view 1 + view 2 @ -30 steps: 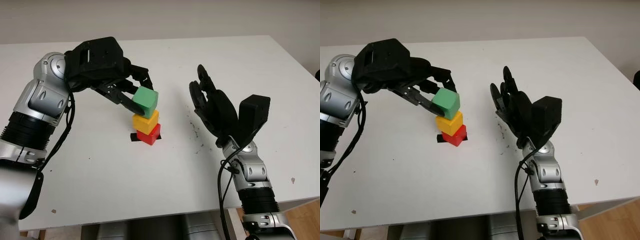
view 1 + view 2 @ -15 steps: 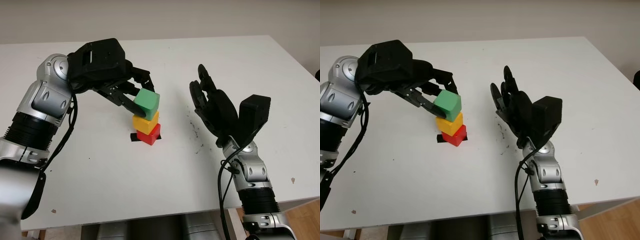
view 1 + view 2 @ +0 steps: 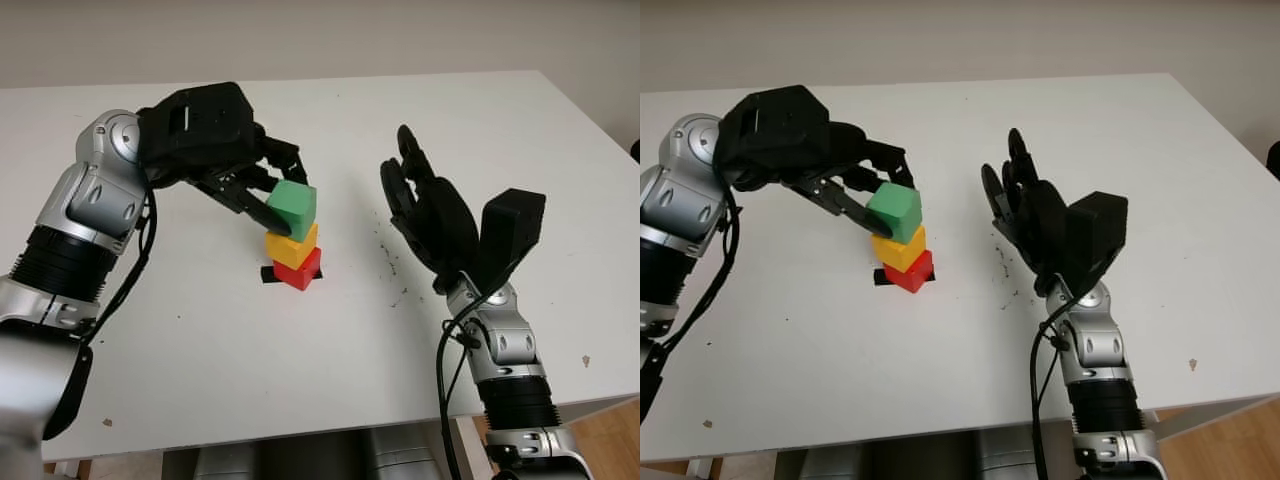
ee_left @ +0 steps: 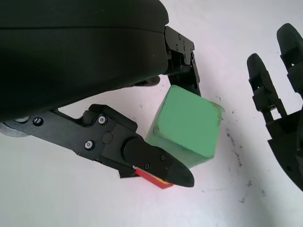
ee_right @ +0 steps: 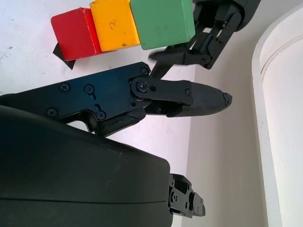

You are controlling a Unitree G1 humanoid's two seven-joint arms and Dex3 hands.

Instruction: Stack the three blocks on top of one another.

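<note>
On the white table, the right hand stands raised at about 3 o'clock from the block stack, well apart from it, open and holding nothing, its palm turned toward the blocks. At the table's middle a red wooden cube sits on a small black tape mark, with a yellow wooden cube stacked on it and a green wooden cube on top of that, slightly tilted and turned against the yellow one. The left hand reaches in from 9 to 10 o'clock of the stack and pinches the green cube, one finger along its near lower edge and others behind its far side. The head views give the whole column and both arms; the left wrist view comes in close on the grasp, showing the green cube's face between a black fingertip and the fingers beyond it, with only a sliver of red and yellow peeking under that fingertip and the right hand's fingers off to the side. The right wrist view looks across at the stack side-on, showing all three cubes flush face to face in a line and the left hand's fingers clamped at the green end.
</note>
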